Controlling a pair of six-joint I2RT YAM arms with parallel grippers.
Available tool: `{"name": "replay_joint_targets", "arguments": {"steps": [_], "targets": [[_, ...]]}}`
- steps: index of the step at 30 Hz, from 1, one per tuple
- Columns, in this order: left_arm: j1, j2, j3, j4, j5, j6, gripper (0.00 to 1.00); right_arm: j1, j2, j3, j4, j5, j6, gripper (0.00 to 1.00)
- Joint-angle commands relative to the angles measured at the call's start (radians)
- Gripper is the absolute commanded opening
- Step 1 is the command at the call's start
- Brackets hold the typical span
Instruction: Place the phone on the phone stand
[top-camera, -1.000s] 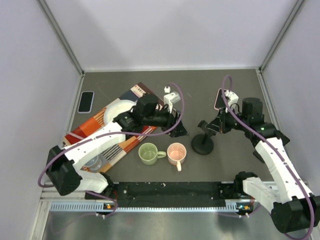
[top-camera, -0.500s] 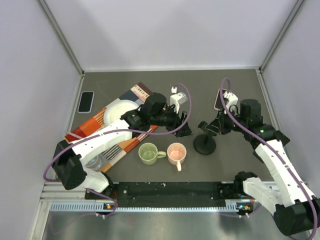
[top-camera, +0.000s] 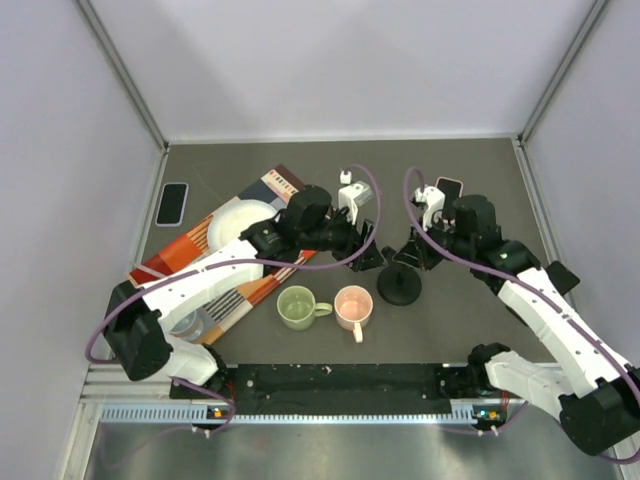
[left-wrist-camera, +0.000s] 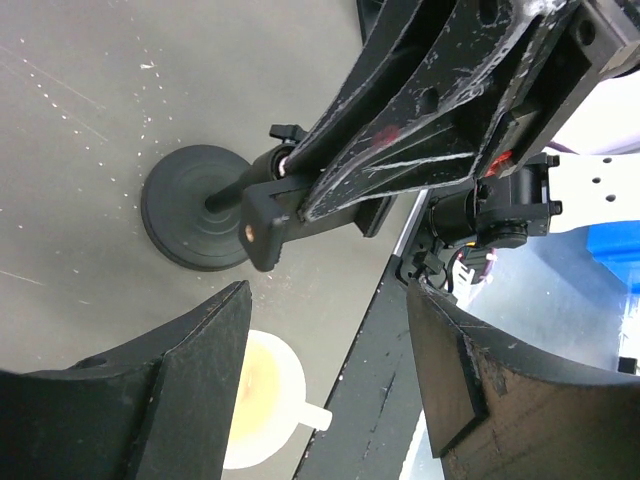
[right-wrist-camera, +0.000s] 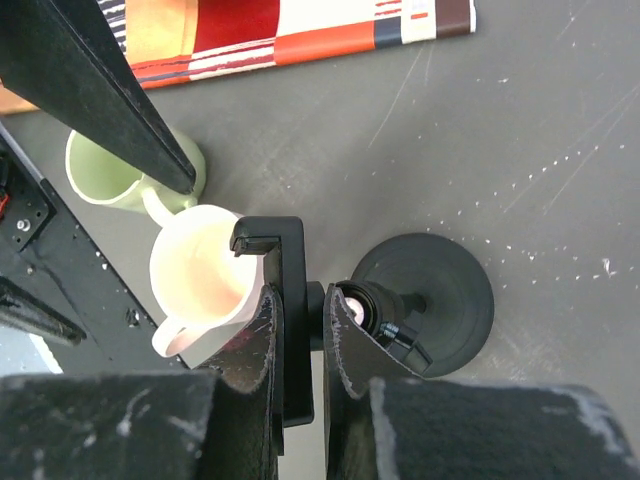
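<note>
A black phone stand with a round base (top-camera: 400, 287) stands at mid-table. My right gripper (top-camera: 412, 252) is shut on its cradle plate (right-wrist-camera: 293, 300), and the base (right-wrist-camera: 430, 295) shows behind the fingers. My left gripper (top-camera: 372, 258) is open and empty, just left of the stand, its fingers apart well above the table. The stand's base (left-wrist-camera: 195, 220) lies ahead of it. A pink-cased phone (top-camera: 447, 187) lies flat behind my right wrist, partly hidden. A dark phone (top-camera: 172, 203) lies at the far left edge.
A green mug (top-camera: 297, 307) and a pink mug (top-camera: 352, 306) stand near the front, just left of the stand. A striped mat (top-camera: 180, 250) with a white plate (top-camera: 235, 222) lies under my left arm. A black rail (top-camera: 340, 380) runs along the near edge.
My right gripper has carried the stand a little left, away from the pink-cased phone. My left gripper has reached right, close to the stand, and stays open.
</note>
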Motion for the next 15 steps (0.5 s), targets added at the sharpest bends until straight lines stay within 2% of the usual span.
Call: {"name": "replay_joint_targets", "arguments": {"steps": [1,6,9,10,12,13,15], "targets": [[-0.003,-0.061,-0.016,0.075,-0.014,-0.015,0.68,0.043,0.045,0.081,0.091,0.079,-0.073,0.0],[-0.001,-0.1,-0.035,0.066,-0.052,0.01,0.69,0.043,0.069,0.082,0.094,0.108,-0.078,0.02],[0.0,-0.106,-0.038,0.066,-0.058,0.012,0.69,0.043,0.061,0.075,0.094,0.105,-0.073,0.11],[0.002,-0.106,-0.036,0.066,-0.061,0.012,0.69,0.042,0.058,0.07,0.096,0.11,-0.07,0.22],[0.002,-0.107,-0.039,0.069,-0.066,0.007,0.69,0.043,0.053,0.067,0.097,0.131,-0.052,0.32],[0.003,-0.112,-0.042,0.072,-0.064,0.007,0.69,0.043,0.049,0.067,0.097,0.139,-0.043,0.42],[0.003,-0.12,-0.051,0.08,-0.06,0.01,0.7,0.043,0.039,0.069,0.097,0.174,0.009,0.5]]}}
